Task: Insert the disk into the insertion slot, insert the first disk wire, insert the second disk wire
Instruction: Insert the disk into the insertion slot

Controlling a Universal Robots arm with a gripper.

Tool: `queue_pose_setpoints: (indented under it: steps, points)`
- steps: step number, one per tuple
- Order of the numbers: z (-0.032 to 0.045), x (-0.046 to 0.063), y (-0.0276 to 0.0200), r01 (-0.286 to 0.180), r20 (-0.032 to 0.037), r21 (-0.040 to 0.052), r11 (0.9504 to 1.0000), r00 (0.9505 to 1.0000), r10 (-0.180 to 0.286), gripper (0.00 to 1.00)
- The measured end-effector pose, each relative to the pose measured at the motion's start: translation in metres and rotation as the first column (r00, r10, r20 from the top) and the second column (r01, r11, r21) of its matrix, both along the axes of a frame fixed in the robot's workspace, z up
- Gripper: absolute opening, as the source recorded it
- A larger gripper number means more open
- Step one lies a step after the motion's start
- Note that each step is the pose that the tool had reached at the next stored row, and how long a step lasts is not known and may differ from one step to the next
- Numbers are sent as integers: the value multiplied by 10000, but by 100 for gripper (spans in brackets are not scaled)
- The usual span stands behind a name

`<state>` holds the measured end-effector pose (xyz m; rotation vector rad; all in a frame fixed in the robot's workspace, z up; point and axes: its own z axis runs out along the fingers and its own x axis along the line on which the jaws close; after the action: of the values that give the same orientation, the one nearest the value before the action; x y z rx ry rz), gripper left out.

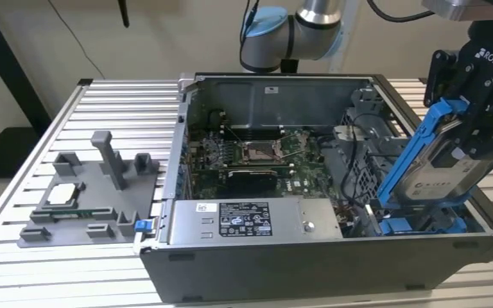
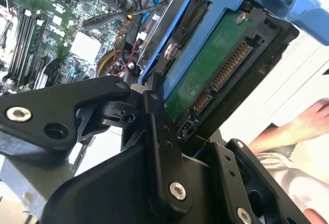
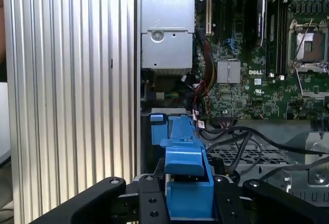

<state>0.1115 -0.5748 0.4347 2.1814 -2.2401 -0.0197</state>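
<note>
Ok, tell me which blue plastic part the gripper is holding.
The carrier frame clipped round the disk: the gripper clamps it, tilted, above the computer case. The blue latches sit low at the insertion slot, untouched.

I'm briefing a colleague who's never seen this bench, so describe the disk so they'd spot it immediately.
Find the open computer case on the slatted table. At its end on the exterior view's right, the black gripper holds the disk tilted steeply. Unlike the flat silver power-supply box nearby, it sits in a bright blue carrier frame.
</note>
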Motion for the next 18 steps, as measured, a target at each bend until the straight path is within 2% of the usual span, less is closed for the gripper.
queue_pose_setpoints:
  steps: [6,18]
  points:
    - [-70,6,-2,98,-14,-1,10000,10000,-98,0]
    - [-106,6,-2,130,-14,1,9999,9999,-130,0]
